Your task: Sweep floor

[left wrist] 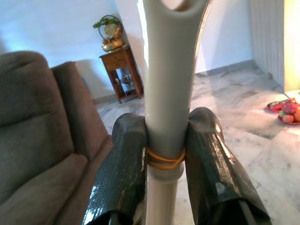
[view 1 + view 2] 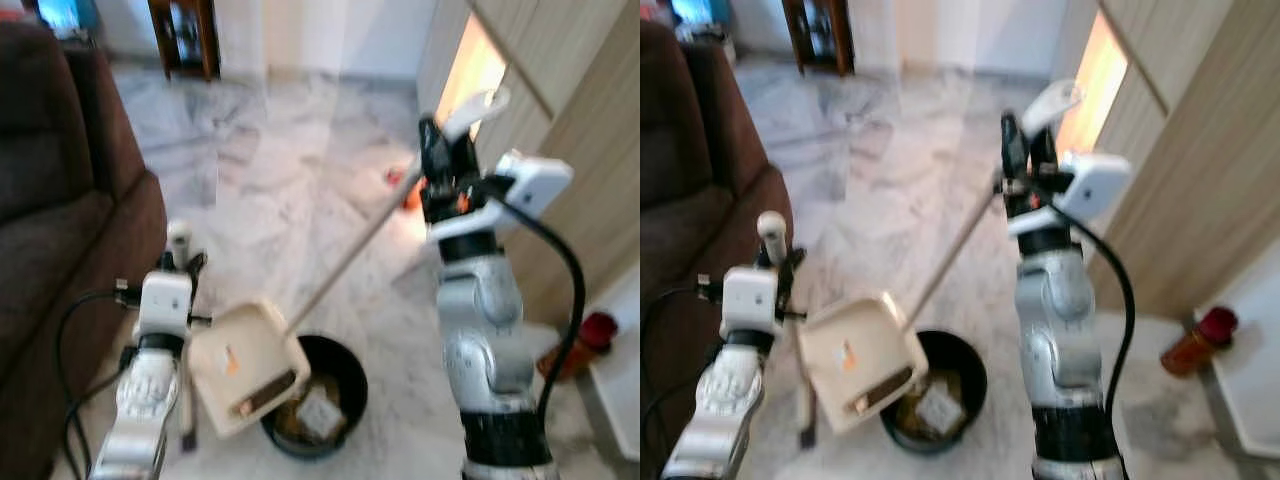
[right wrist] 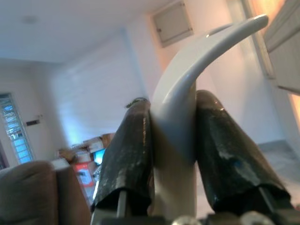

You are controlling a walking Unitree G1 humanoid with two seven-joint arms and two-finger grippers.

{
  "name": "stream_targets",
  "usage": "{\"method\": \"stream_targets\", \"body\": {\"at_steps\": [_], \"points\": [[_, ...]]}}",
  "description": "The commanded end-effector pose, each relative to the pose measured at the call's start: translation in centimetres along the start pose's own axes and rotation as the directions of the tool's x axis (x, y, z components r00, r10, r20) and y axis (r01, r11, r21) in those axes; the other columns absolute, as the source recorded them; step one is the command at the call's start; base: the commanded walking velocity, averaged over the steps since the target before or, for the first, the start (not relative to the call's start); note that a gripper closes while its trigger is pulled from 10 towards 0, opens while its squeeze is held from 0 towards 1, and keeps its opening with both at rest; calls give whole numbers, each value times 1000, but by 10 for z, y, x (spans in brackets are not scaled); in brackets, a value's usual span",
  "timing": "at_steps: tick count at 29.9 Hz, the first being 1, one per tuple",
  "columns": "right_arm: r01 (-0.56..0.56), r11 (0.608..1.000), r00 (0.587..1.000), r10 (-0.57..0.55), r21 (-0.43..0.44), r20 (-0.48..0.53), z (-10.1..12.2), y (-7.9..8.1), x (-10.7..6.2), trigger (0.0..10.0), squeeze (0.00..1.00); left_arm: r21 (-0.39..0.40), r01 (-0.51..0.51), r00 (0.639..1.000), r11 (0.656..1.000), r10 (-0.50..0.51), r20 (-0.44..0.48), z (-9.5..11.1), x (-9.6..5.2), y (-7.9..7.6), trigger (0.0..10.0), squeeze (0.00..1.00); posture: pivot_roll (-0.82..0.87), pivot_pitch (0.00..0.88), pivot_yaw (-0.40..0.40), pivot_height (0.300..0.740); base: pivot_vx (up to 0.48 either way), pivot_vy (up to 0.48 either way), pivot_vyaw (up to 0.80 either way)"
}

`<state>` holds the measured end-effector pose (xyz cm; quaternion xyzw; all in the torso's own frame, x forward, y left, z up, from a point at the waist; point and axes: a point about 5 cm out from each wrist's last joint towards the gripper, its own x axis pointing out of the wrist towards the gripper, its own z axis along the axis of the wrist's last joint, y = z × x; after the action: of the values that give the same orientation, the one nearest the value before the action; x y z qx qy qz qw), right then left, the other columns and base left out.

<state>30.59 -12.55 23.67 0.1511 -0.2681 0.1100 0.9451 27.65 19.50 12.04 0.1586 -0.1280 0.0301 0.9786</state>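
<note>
Dustpan (image 2: 245, 368), cream, tipped mouth-down over the rim of the black bin (image 2: 352, 372), which lies at about 4 o'clock from the pan and touches or overlaps it in the head views. Scraps already lie inside the bin. The dustpan handle (image 2: 350, 250) is long and pale; its axis runs from the pan at 7 o'clock up to the right gripper (image 2: 447, 150) at 1 o'clock, raised well above the pan. The two black fingers of that gripper are pressed against the curved white top of the handle, one on each side. The left gripper (image 2: 178, 262), low at 9 o'clock from the pan and just beside the brown sofa (image 2: 60, 200), pinches the broom handle (image 1: 168, 70) below its eyelet, at the rubber band. The broom's pale shaft hangs nearly upright toward the marble floor (image 2: 280, 150); its head is too blurred to make out. Judgement: emptying is under way, and the right arm alone governs the tilt, since the pan's mouth must stay over the bin's opening. Small red objects (image 1: 286, 105) lie on the floor at 12 to 1 o'clock, well apart from both tools.
</note>
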Motion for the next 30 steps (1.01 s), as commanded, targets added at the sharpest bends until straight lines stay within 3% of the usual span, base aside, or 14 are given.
{"method": "stream_targets", "body": {"at_steps": [1, 12, 20, 27, 30], "points": [[-35, 998, 995, 40, -52, 92, 17, 6, 6, 10000, 0, 6, 2, 997, 1000, -2, 71, 13, 4, 0, 10000, 0, 79, 39, -24, 740, 0, 0, 0], [-105, 994, 989, 109, -40, 99, 13, 32, 1, 10000, 0, 3, 10, 997, 1000, -10, 74, 13, 3, -1, 10000, 0, 77, 39, -25, 740, 0, 0, 0], [-207, 969, 965, 225, -132, 136, 14, 62, -6, 10000, 0, 2, 18, 997, 1000, -19, 75, 12, 3, -3, 10000, 0, 75, 38, -26, 740, 0, 0, 0], [-238, 957, 956, 261, -169, 134, 12, 70, -9, 10000, 0, 4, 22, 997, 1000, -23, 76, 13, 2, -4, 10000, 0, 74, 39, -26, 740, 0, 0, 0], [-242, 940, 948, 282, -240, 148, 13, 73, -11, 10000, 0, 6, 24, 997, 1000, -25, 77, 13, 2, -4, 10000, 0, 74, 39, -26, 740, 0, 0, 0]]}}
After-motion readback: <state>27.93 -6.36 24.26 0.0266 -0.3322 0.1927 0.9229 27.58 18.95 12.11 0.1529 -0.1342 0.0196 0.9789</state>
